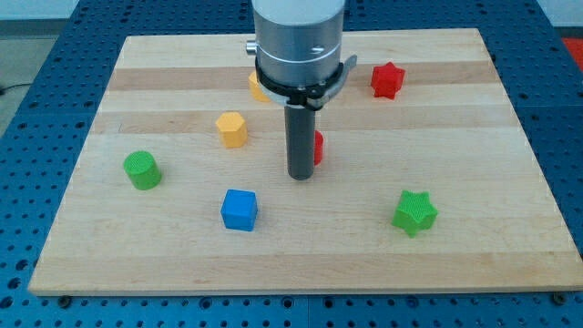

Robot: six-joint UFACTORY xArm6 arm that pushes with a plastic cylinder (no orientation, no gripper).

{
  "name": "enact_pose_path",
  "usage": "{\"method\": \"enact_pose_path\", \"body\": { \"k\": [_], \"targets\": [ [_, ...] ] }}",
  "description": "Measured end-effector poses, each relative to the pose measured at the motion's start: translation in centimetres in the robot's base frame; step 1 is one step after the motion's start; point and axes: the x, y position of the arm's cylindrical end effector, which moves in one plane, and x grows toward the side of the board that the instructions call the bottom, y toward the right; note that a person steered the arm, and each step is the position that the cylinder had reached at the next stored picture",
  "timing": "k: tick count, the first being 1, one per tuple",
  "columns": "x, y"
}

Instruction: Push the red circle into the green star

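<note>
The red circle sits near the board's middle, mostly hidden behind my rod; only a red sliver shows at the rod's right side. My tip rests on the board just to the left of and below that red block, touching or nearly touching it. The green star lies toward the view's lower right, well apart from the red circle and the tip.
A red star is at the upper right. A yellow hexagon is left of the rod, another yellow block partly hidden behind the arm. A green cylinder is at left, a blue cube at lower centre-left. The wooden board lies on a blue perforated table.
</note>
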Motion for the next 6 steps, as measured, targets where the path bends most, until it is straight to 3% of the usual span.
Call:
{"method": "enact_pose_path", "body": {
  "k": [1,2,4,5,6],
  "targets": [
    [-1.9,-3.6],
    [-4.4,-1.8],
    [-1.9,6.4],
    [-0.1,7.3],
    [-0.8,7.3]
  ]
}}
